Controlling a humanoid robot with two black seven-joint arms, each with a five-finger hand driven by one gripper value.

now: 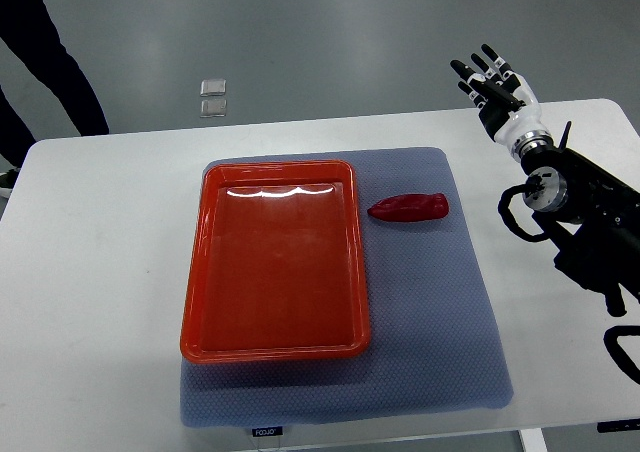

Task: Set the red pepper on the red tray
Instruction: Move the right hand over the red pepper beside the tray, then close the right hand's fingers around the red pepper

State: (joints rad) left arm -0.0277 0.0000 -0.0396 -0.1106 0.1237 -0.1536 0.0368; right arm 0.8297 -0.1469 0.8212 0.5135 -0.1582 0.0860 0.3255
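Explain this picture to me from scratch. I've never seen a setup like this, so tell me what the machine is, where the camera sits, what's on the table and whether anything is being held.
This is one picture, taken from a camera on a humanoid robot, looking steeply down at its own work area. The black arm coming in from the right ends in the right robot hand, fingers spread, holding nothing, raised near the far right of the white table. The left arm is not in view. On the table lies a grey mat. On the mat sits a red tray, with nothing in it, and right of it, apart from it, a red pepper. A person's dark-clothed legs show at the top left, beyond the table.
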